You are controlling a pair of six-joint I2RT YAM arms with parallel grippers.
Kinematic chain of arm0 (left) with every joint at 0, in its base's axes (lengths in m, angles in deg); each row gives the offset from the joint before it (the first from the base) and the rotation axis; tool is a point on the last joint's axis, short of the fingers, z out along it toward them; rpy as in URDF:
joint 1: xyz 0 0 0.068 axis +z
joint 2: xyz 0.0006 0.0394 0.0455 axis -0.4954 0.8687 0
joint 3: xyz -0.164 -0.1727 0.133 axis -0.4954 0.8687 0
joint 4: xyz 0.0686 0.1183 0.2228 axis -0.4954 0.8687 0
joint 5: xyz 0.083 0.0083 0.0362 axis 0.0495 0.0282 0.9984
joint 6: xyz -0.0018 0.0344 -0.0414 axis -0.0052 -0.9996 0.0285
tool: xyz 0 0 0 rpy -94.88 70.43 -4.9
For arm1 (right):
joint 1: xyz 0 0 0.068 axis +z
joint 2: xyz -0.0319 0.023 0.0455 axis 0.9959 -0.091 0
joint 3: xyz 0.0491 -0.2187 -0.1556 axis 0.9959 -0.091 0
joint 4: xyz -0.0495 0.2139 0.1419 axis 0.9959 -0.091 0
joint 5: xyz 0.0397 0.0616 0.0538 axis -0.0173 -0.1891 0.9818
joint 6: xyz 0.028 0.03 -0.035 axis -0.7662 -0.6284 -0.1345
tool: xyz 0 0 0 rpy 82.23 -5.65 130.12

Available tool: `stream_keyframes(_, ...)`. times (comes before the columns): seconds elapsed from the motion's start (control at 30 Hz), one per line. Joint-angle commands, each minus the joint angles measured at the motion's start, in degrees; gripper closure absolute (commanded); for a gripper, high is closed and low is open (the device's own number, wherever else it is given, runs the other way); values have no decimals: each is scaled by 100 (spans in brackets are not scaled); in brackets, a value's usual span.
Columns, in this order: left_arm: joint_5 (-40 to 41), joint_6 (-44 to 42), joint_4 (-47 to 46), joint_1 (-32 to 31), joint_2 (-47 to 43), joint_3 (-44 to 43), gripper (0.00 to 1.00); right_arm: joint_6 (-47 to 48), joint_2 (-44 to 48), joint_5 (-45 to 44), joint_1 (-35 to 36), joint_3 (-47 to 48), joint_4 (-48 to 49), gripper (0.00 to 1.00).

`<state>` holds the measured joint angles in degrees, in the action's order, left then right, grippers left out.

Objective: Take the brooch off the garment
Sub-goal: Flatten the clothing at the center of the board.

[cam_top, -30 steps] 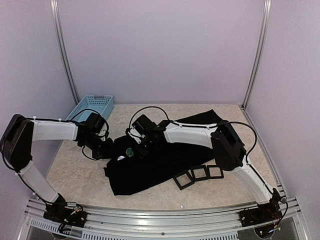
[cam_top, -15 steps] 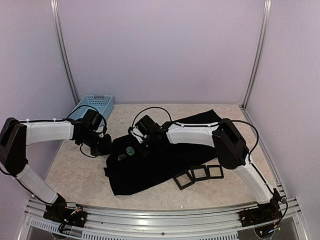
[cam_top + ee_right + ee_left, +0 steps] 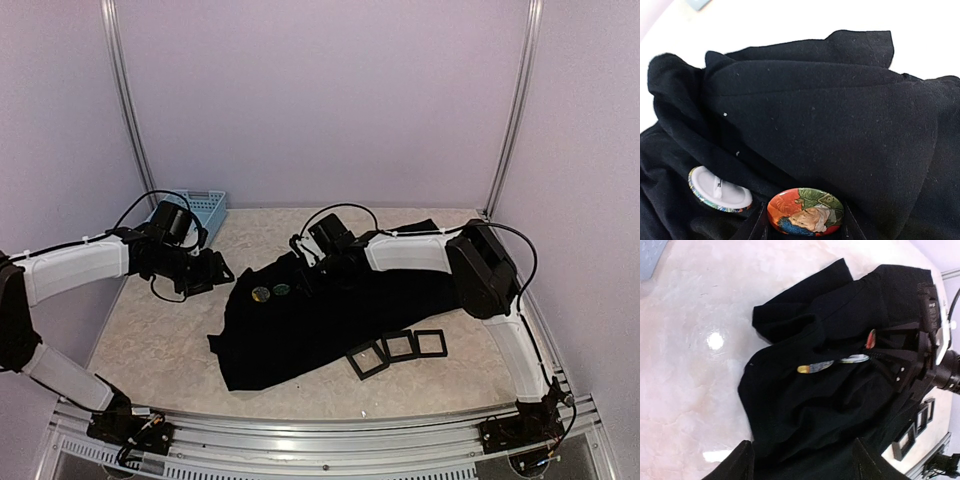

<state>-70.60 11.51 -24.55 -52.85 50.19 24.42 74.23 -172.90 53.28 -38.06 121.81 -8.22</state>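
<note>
Now your right gripper [image 3: 804,218] has a brooch [image 3: 805,210] between its open tips, seemingly not yet off the garment [image 3: 815,115]; left gripper [image 3: 801,460] jaws stand apart.

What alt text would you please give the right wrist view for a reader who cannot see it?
A round orange-and-green picture brooch sits in the right claw at the bottom edge, against a crumpled black garment that fills most of the view. A second round badge lies white back up on the cloth to its left.

The colourful round brooch [image 3: 805,211] is sitting between the right pincer [image 3: 803,222] tips; the crumpled black garment [image 3: 840,115] is lying beneath them.
</note>
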Motion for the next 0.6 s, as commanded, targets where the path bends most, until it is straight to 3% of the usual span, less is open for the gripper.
stream_keyframes(0.0, -494, -376, -242, 18, 304, -495, 28, -148, 259, 507, -2, -149, 221, 50)
stream_keyframes(0.13, -808, -447, -430, 80, 807, -790, 14, -82, 334, 316, -13, -167, 153, 30)
stream_keyframes(0.23, -1034, -317, -635, 269, 1104, -731, 8, -23, 539, 174, -13, -235, 184, 23)
stream_keyframes(0.33, -1138, -355, -805, 401, 1211, -635, 1, 27, 820, 27, -14, -410, 297, 21)
stream_keyframes(0.57, -1318, -534, -838, 486, 1567, -772, 1, 534, 1106, 208, 35, -557, 242, 19)
